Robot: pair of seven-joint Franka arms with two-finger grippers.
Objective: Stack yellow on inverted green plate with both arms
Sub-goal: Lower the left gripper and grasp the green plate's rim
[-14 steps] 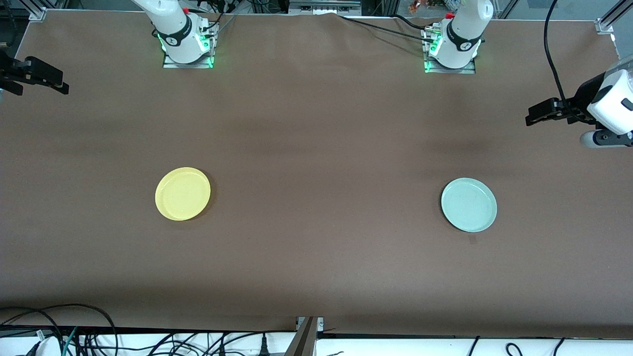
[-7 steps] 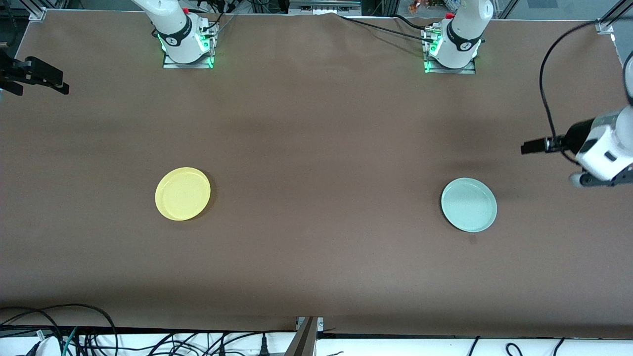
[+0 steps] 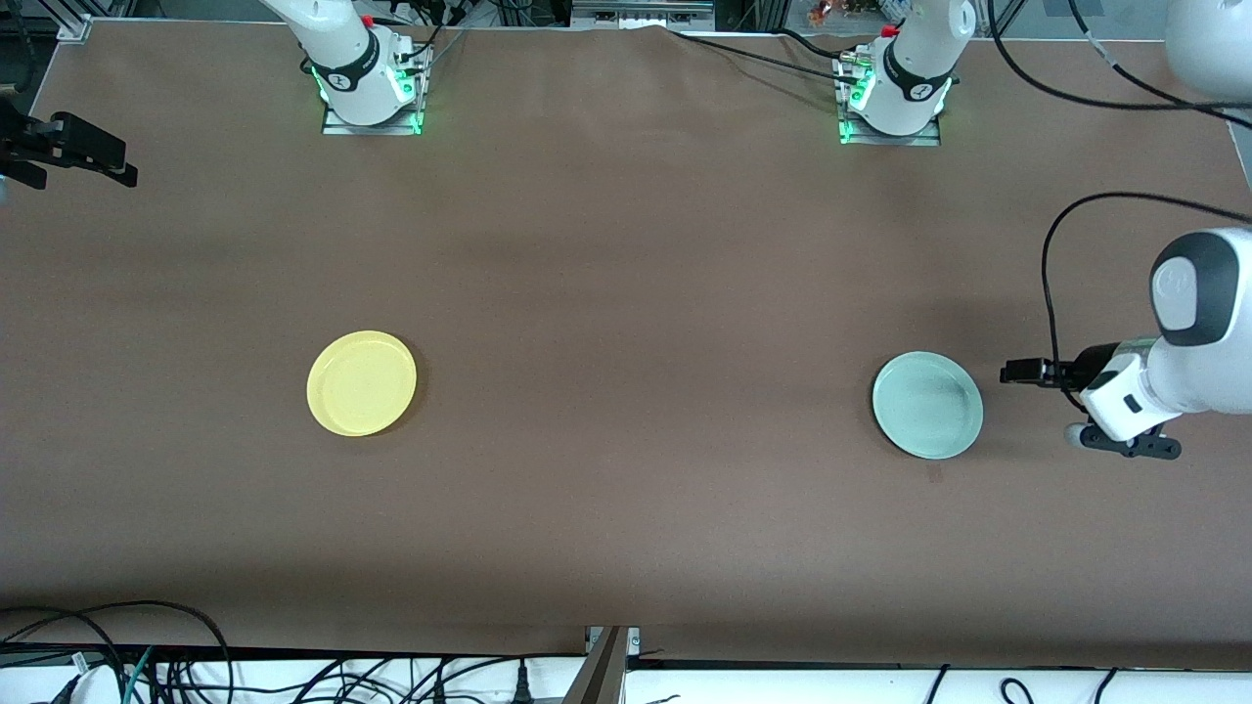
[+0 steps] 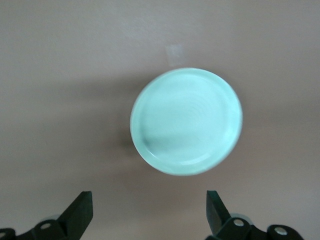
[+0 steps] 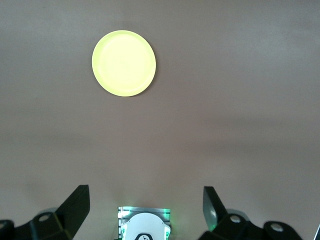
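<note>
Pale mint-green round plastic plate [image 3: 927, 405] lies rim-up on brown worktop [image 3: 626, 293]; left gripper [image 3: 1017, 373] just beside it, wide open, empty; right gripper [image 3: 108, 166] well apart from it, waiting, open, empty; yellow round plastic plate [image 3: 361, 382] toward the right arm's end

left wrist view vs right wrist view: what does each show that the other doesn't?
Left wrist only: the green plate, rim up on the table, ahead of the open left gripper.
Right wrist only: the yellow plate, also rim up, well clear of the open right gripper, plus a white arm base with green lights.
Both: the brown table and open, empty jaws.
</note>
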